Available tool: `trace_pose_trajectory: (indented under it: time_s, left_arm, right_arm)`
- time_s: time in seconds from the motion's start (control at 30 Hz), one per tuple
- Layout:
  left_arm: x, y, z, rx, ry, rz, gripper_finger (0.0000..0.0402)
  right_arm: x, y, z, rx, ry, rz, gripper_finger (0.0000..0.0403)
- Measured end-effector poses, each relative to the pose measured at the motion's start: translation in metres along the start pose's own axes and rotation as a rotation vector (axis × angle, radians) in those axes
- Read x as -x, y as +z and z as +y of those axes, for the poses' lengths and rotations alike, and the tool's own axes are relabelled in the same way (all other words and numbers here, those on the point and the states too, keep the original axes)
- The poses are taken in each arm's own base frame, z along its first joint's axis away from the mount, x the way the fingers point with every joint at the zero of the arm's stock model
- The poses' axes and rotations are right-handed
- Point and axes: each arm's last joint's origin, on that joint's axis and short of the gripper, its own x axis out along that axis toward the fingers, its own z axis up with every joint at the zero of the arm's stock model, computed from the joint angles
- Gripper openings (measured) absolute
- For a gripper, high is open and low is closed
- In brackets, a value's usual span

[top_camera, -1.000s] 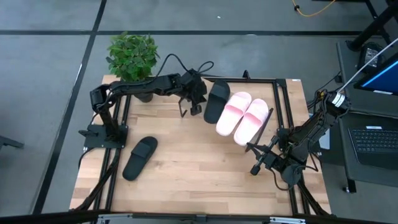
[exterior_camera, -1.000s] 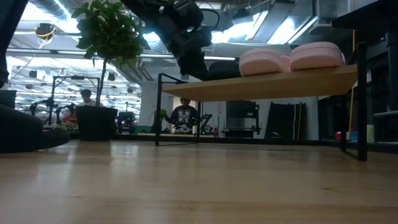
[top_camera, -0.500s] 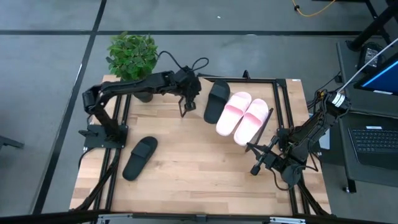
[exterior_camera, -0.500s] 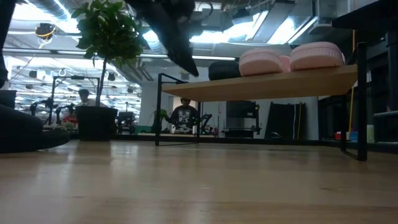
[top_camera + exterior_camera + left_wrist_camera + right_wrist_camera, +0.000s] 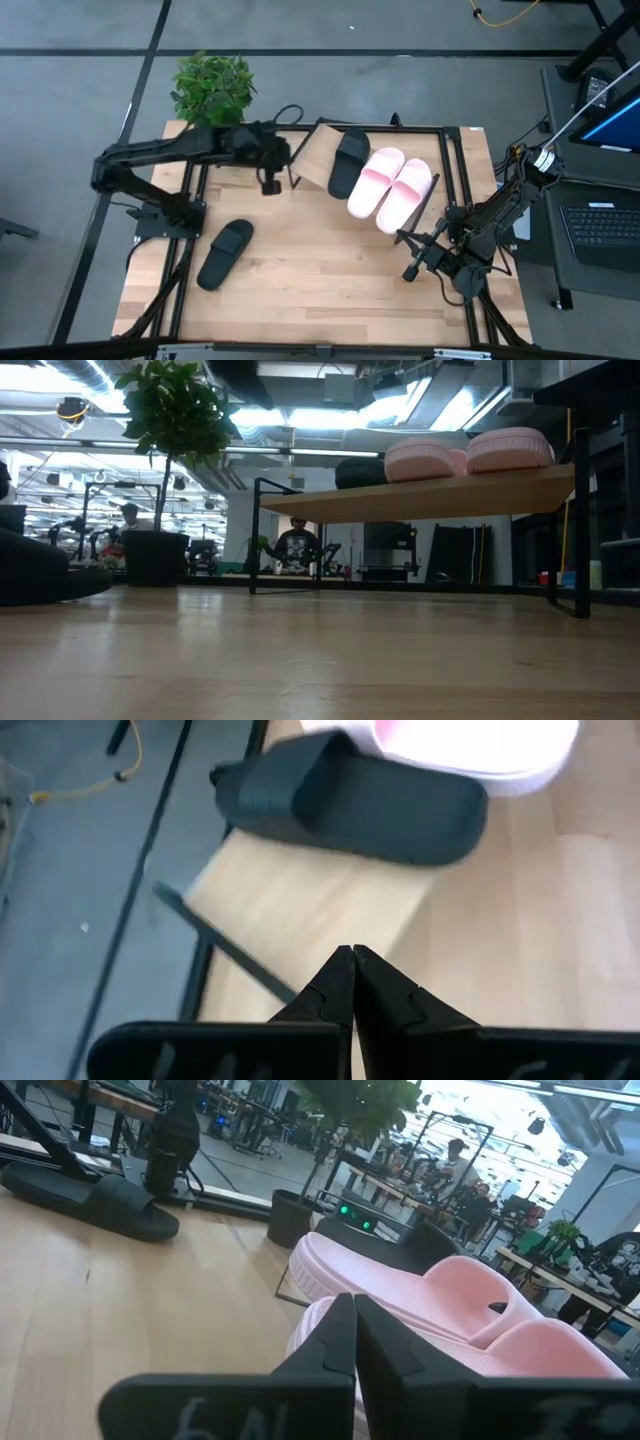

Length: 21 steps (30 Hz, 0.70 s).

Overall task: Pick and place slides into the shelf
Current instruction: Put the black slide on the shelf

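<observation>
Slides (image 5: 388, 186) lie on the shelf (image 5: 310, 160); left gripper (image 5: 270, 183) and right gripper (image 5: 411, 270) fingers clenched, empty.

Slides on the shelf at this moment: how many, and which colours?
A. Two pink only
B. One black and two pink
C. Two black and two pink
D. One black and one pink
B: the high view shows one black slide and two pink slides side by side on the shelf, while the other black slide lies on the tabletop near the left arm's base.
</observation>
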Motion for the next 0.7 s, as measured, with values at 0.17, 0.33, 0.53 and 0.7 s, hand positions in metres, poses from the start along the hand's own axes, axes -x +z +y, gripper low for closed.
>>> trace_pose_trajectory:
  time_s: [0.17, 0.33, 0.53, 0.7]
  left_arm:
    - [0.008, -0.031, -0.026, 0.048, -0.013, 0.020, 0.0000]
    - [0.011, -0.069, -0.055, 0.098, -0.021, 0.071, 0.0000]
    - [0.022, -0.103, -0.086, 0.083, -0.119, 0.106, 0.0000]
    - [0.035, -0.122, -0.103, 0.111, -0.182, 0.155, 0.0000]
  right_arm:
    - [0.000, 0.000, 0.001, -0.003, 0.024, 0.000, 0.0004]
    - [0.000, 0.000, 0.001, -0.004, 0.042, 0.000, 0.0004]
    - [0.000, 0.000, 0.001, -0.012, 0.042, 0.000, 0.0004]
    - [0.000, 0.000, 0.001, -0.047, 0.042, 0.000, 0.0004]
